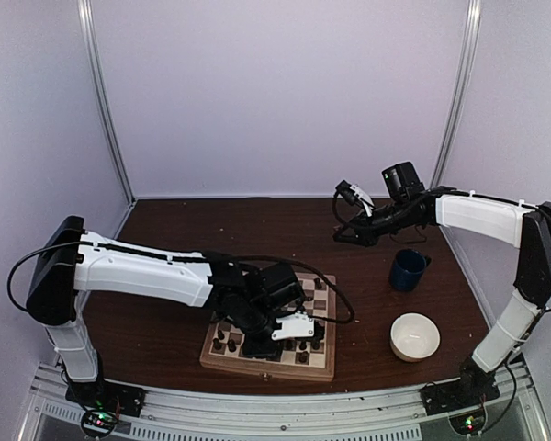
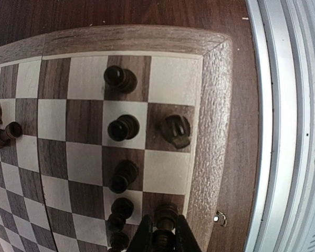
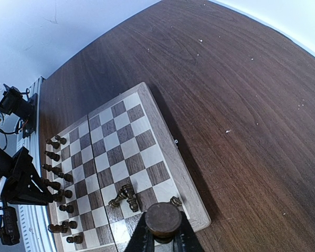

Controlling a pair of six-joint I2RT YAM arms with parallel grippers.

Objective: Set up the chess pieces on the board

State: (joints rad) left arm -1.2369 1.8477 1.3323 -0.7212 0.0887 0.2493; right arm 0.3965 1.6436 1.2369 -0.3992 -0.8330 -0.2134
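The board (image 1: pixel 257 365) lies at the near middle of the table, with dark chess pieces standing in its two near rows. My left gripper (image 1: pixel 299 327) is low over the middle of the board's near edge. In the left wrist view it (image 2: pixel 164 232) is shut on a dark chess piece (image 2: pixel 166 215) upright over a dark edge-row square, next to a row of pawns (image 2: pixel 122 127) and a knight. My right gripper (image 1: pixel 350 195) is high at the back right. In the right wrist view it (image 3: pixel 163 234) is shut on a dark chess piece (image 3: pixel 163 219), its round base towards the camera.
Two or three pieces lie tipped over (image 3: pixel 123 195) mid-board; they also show in the left wrist view (image 2: pixel 0 131). A blue mug (image 1: pixel 409 269) and a white bowl (image 1: pixel 414 336) stand right of the board. A metal rail (image 2: pixel 283 126) runs along the table's near edge.
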